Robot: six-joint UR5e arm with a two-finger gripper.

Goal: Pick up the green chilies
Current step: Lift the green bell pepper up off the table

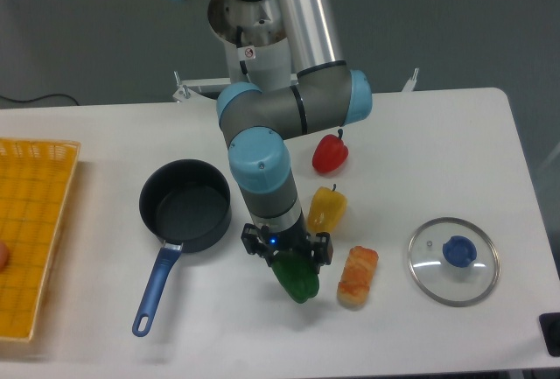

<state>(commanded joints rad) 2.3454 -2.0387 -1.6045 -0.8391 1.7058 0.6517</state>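
The green chilies (297, 280) are a glossy dark-green pepper near the front of the white table, just left of the orange-crusted food piece. My gripper (287, 256) points straight down over its top and is shut on it, the fingers partly hidden by the wrist. The pepper juts out below the fingers, tilted toward the front right. Whether it touches the table I cannot tell.
A yellow pepper (326, 208) and a red pepper (330, 154) sit right of the arm. A dark pot with a blue handle (185, 204) is to the left, a glass lid with a blue knob (453, 260) to the right, a yellow basket (31, 230) at the left edge.
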